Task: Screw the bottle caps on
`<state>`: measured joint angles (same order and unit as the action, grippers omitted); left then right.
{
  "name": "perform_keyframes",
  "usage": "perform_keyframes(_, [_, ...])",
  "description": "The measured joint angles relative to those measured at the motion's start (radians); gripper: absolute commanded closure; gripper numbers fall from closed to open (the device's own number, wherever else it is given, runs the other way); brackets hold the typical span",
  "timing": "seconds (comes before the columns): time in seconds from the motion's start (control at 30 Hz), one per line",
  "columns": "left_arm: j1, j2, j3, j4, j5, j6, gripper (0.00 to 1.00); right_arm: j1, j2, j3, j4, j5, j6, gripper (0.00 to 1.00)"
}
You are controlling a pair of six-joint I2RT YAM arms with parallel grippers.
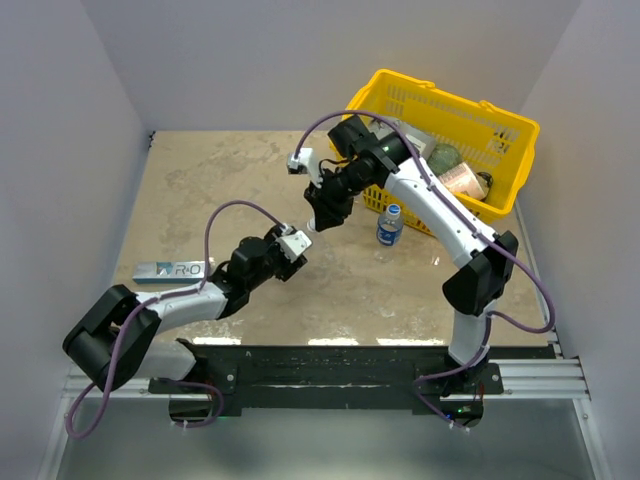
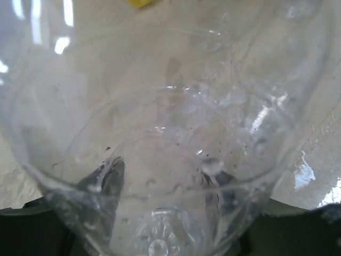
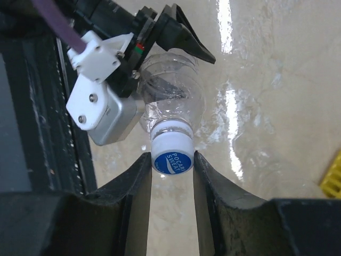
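Two finger pairs hold one unlabelled bottle (image 3: 173,101) above the surface (image 1: 200,190). Nearest the robot, the left fingers (image 3: 189,40) are closed on the bottle's clear body, which fills the left wrist view. At the neck, the right fingers (image 3: 141,176) are clamped on the blue cap (image 3: 172,156), one finger touching each side, its printed top facing the right wrist camera. Farther out, a labelled bottle (image 1: 389,225) stands upright on the surface, just in front of the yellow basket (image 1: 440,110).

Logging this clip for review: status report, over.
Left gripper shut on clear bottle. Right gripper shut on blue cap at its neck. Labelled bottle stands apart, by yellow basket; not in the way.
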<state>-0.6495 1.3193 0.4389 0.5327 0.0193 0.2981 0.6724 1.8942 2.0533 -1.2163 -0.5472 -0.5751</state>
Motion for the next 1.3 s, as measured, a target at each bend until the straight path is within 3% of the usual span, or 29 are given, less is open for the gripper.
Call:
perform_keyframes(0.17, [-0.021, 0.0, 0.016, -0.026, -0.099, 0.002, 1.0, -0.006, 0.01, 0.007, 0.031, 0.007, 0.208, 1.0])
perform_keyframes(0.2, [-0.021, 0.0, 0.016, -0.026, -0.111, 0.004, 1.0, -0.007, 0.013, 0.011, 0.036, 0.009, 0.231, 0.93])
perform_keyframes(0.23, [-0.021, 0.0, 0.016, -0.027, -0.12, 0.006, 1.0, -0.007, 0.017, 0.013, 0.04, 0.011, 0.25, 0.8])
perform_keyframes(0.27, [-0.021, 0.0, 0.016, -0.03, -0.129, 0.008, 1.0, -0.008, 0.02, 0.013, 0.043, 0.012, 0.266, 0.58])
perform_keyframes(0.3, [-0.021, 0.0, 0.016, -0.035, -0.134, 0.008, 1.0, -0.008, 0.024, 0.015, 0.043, 0.013, 0.274, 0.47])
perform_keyframes(0.37, [-0.021, -0.001, 0.016, -0.022, -0.145, -0.006, 1.0, -0.011, 0.045, 0.048, 0.02, 0.011, 0.282, 0.15])
perform_keyframes(0.47, [-0.011, -0.032, 0.023, 0.049, -0.163, -0.04, 1.0, -0.018, 0.102, 0.145, -0.07, 0.021, 0.269, 0.06])
perform_keyframes(0.63, [-0.006, -0.077, 0.023, 0.114, -0.118, -0.058, 1.0, -0.051, 0.06, 0.227, -0.092, 0.041, 0.122, 0.02])
perform_keyframes(0.8, [-0.005, -0.077, 0.005, 0.113, -0.008, -0.072, 1.0, -0.067, -0.178, 0.064, -0.068, 0.035, -0.081, 0.03])
perform_keyframes(1.1, [0.001, -0.074, 0.005, 0.031, 0.294, -0.039, 1.0, 0.013, -0.496, -0.255, 0.004, -0.041, -0.689, 0.11])
perform_keyframes(1.3, [0.001, -0.053, 0.031, -0.074, 0.448, 0.046, 1.0, 0.076, -0.545, -0.412, -0.023, -0.047, -1.093, 0.23])
